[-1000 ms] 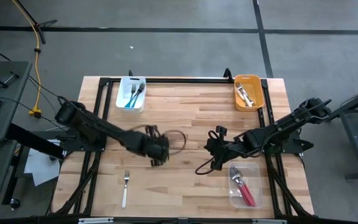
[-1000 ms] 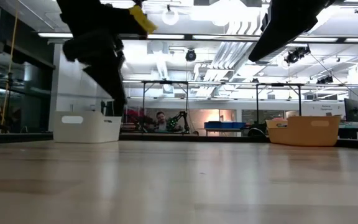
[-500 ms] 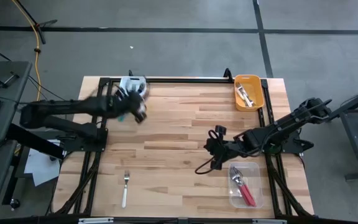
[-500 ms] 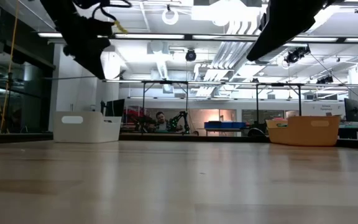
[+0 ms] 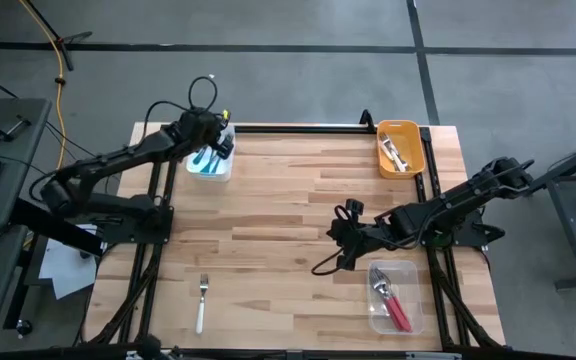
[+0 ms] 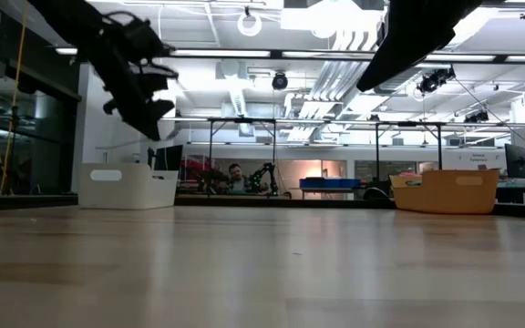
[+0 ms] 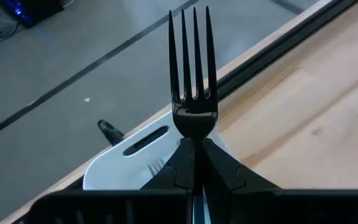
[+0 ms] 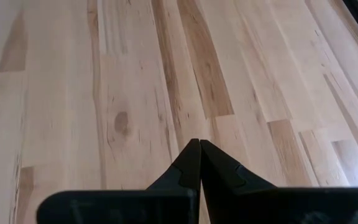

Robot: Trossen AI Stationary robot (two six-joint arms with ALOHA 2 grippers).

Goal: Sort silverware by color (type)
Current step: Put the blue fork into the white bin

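We are holding our left gripper [image 5: 211,146] above the white bin [image 5: 210,165] at the tabletop's [image 5: 298,210] far left corner, jaws pinching a fork [image 7: 192,74]. Our right gripper [image 5: 340,232] is waiting mid-tabletop, jaws pressed together. One white-handled fork [image 5: 201,302] is lying near the front left.

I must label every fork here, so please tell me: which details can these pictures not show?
- Held fork, left wrist view: handle hidden inside the left gripper, colour unknown.
- White bin, low view: its wall hides the contents.
- Orange bin, high view: forks too small to count.
- Clear bin, high view: red handles overlap.
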